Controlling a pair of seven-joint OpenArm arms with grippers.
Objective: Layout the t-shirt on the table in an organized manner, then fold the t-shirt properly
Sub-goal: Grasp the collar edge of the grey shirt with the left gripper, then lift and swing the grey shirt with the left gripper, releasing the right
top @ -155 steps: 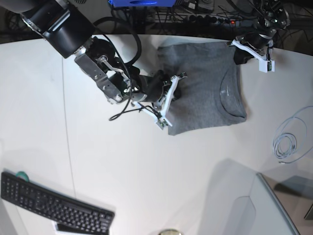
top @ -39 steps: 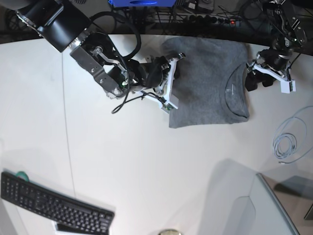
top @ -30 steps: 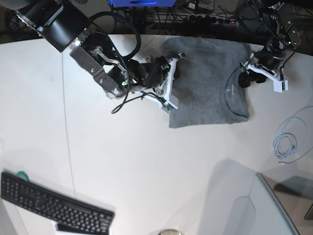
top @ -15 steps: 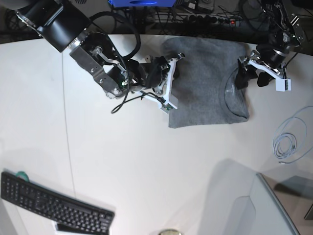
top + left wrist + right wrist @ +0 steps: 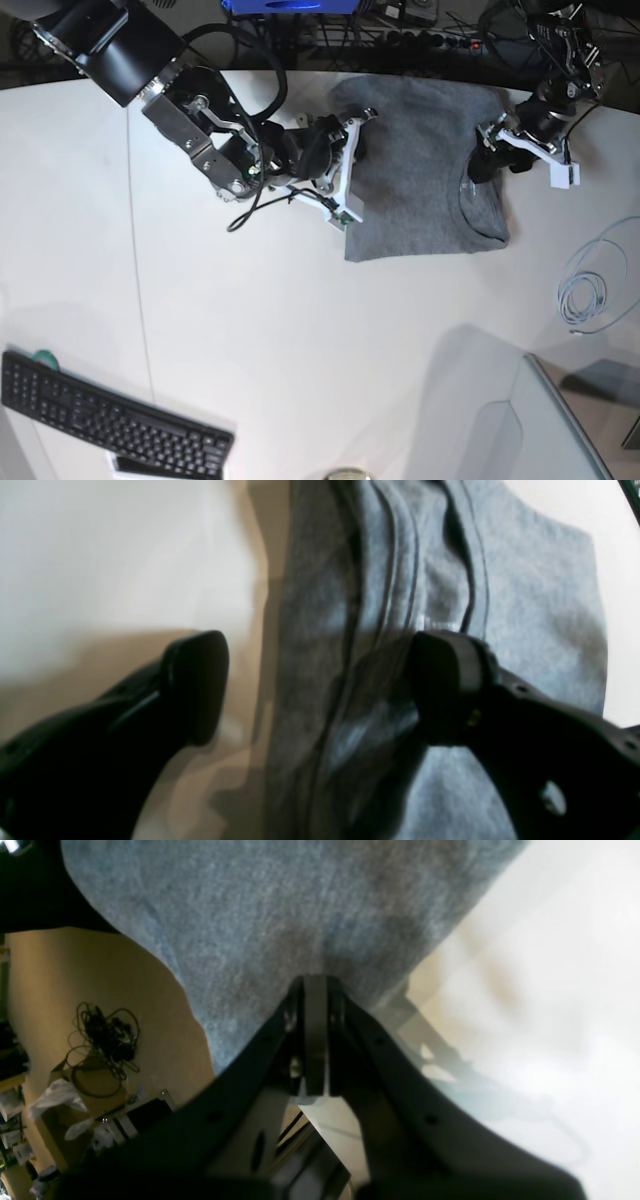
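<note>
Folding step: the right gripper is pinching the t-shirt near the table's far edge, while the left gripper is straddling the collar, fingers wide, probably needing next to close there.

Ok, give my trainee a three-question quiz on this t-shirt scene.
1. True or false: the left hand is open, straddling the collar edge of the t-shirt.
2. The right hand is: A) wide open, B) shut at the shirt's edge, C) over the keyboard.
3. Which shirt part lies nearest the coiled cable?

Key: 1 true; 2 B; 3 the neck end.
</note>
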